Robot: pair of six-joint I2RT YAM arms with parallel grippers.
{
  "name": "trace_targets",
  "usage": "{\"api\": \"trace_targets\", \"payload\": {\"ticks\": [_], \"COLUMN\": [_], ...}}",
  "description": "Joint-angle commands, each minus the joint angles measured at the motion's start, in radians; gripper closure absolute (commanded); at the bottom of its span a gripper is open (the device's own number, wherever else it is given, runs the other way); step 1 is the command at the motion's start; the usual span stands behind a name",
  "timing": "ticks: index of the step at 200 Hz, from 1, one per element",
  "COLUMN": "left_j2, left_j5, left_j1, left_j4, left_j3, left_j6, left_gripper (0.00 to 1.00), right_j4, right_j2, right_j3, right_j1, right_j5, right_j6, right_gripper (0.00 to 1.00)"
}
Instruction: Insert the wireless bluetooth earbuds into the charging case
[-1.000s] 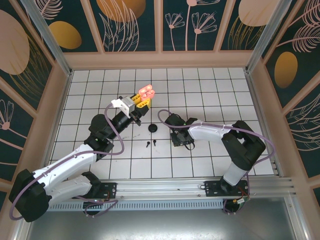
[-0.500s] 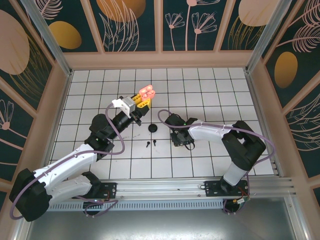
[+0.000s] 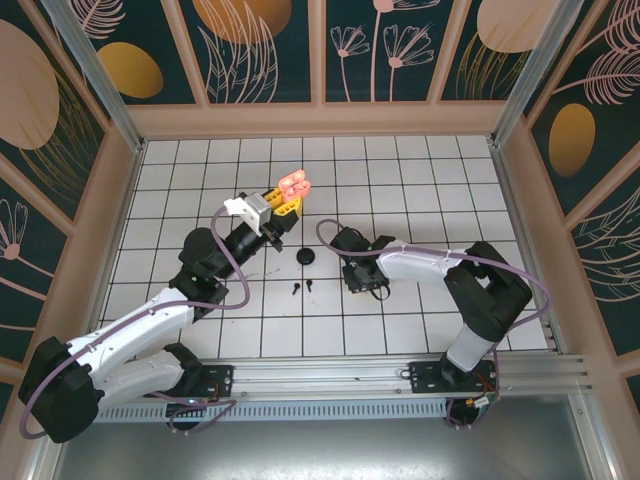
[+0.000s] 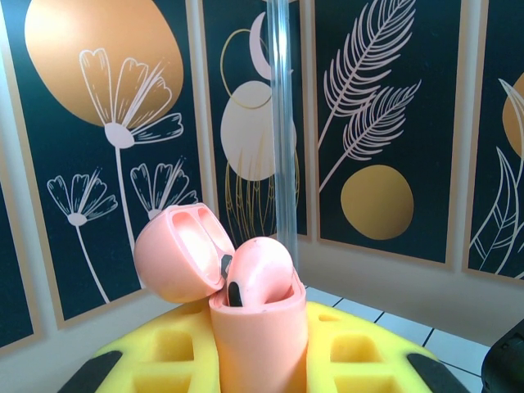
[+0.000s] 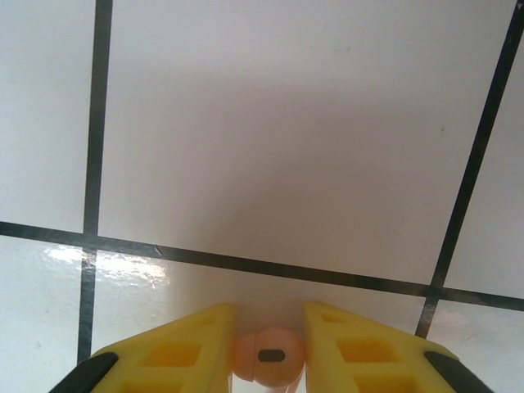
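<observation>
My left gripper [image 3: 289,201] is raised above the table and shut on a salmon-pink charging case [image 4: 258,344]. The case stands upright between the yellow fingers [image 4: 360,348], with its lid [image 4: 176,254] hinged open to the left. One salmon-pink earbud [image 4: 258,270] sits in the case and sticks up out of it. From above the case [image 3: 295,184] shows as a bright pink spot. My right gripper [image 5: 268,348] is low over the tiles, its yellow fingers [image 5: 172,356] pressed against both sides of a second salmon-pink earbud [image 5: 268,357]. Two black earbuds [image 3: 303,288] lie loose on the tiles between the arms.
A round black case [image 3: 307,258] rests on the tiles just beyond the black earbuds, between the two grippers. The right gripper [image 3: 362,283] is a couple of tiles right of them. Patterned walls [image 3: 320,50] enclose the white grid table [image 3: 430,180] on three sides.
The right gripper's fingers have closed in on the pink earbud on the table. The left arm and its case have stayed still.
</observation>
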Motion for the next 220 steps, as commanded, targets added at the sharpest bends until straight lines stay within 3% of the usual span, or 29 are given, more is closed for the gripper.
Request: {"api": "trace_targets", "payload": {"ticks": [1, 85, 163, 220], "left_j2": [0.001, 0.007, 0.022, 0.055], "left_j5": [0.015, 0.019, 0.020, 0.032], "left_j1": [-0.004, -0.005, -0.004, -0.004], "left_j4": [0.024, 0.024, 0.000, -0.003], "left_j3": [0.022, 0.033, 0.063, 0.089], "left_j6": [-0.009, -0.005, 0.025, 0.034], "left_gripper": [1.00, 1.00, 1.00, 1.00], "right_j4": [-0.030, -0.030, 0.025, 0.089], "right_j2": [-0.045, -0.238, -0.474, -0.495], "right_j3": [-0.008, 0.062, 0.280, 0.488], "right_j1": [-0.004, -0.008, -0.044, -0.074], "right_j5": [0.017, 0.024, 0.006, 0.002], "right_j6": [-0.003, 0.039, 0.011, -0.044], "right_gripper": [0.76, 0.78, 0.78, 0.76]}}
